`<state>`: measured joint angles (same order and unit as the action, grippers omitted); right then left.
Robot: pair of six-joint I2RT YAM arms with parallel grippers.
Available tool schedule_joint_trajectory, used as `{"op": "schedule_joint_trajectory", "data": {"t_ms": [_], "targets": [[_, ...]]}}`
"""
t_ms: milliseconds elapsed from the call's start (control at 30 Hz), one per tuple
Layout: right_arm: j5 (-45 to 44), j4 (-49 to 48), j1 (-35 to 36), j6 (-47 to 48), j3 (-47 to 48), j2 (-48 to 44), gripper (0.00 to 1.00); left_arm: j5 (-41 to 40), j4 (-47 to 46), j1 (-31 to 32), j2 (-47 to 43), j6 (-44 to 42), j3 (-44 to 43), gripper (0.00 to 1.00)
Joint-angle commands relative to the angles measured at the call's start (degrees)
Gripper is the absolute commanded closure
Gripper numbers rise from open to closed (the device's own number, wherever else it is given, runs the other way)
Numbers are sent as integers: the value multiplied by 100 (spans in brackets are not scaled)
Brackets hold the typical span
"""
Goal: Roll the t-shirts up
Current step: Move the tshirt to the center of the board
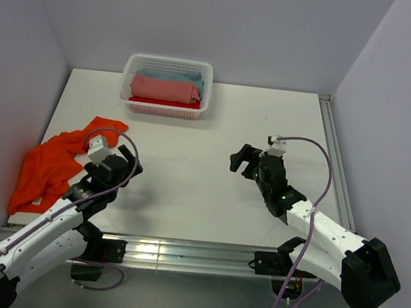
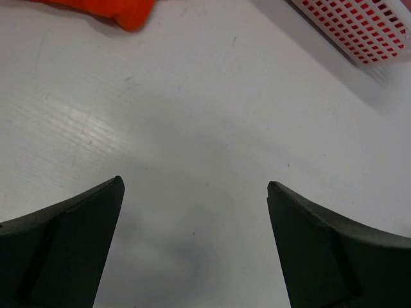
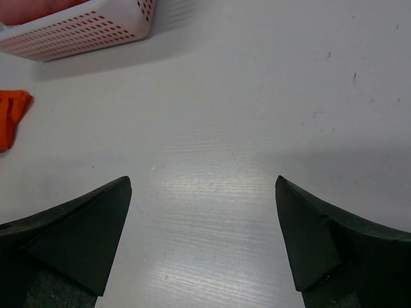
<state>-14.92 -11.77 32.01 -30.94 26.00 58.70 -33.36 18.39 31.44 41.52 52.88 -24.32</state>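
A bright orange t-shirt point(image 1: 56, 159) lies crumpled at the table's left edge; a corner of it shows in the left wrist view point(image 2: 122, 11) and in the right wrist view point(image 3: 9, 115). My left gripper point(image 1: 123, 168) is open and empty, just right of the shirt, over bare table point(image 2: 196, 186). My right gripper point(image 1: 243, 160) is open and empty over the table's middle right point(image 3: 203, 183). Rolled salmon-pink point(image 1: 165, 88), pale blue point(image 1: 177, 76) and red point(image 1: 159, 102) garments lie in the white lattice basket point(image 1: 208, 87).
The basket stands at the back centre; it shows in the left wrist view point(image 2: 359, 29) and the right wrist view point(image 3: 83, 29). A metal rail point(image 1: 179, 251) runs along the table's near edge and another point(image 1: 335, 158) along its right side.
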Motion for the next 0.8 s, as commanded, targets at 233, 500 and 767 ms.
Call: {"op": "schedule_joint_trajectory", "data": {"t_ms": [233,500,767], "targets": [[146,-449,33,193,-279,-464,1,-477,180,2,-776,46,-196,1],[208,-563,33,220,-359,-535,3,-1567,1052,-94,-22,750,-950,1],[279,-616,33,237,-411,-605,3,-937,1624,-2017,1920,1716,-1717,1]]}}
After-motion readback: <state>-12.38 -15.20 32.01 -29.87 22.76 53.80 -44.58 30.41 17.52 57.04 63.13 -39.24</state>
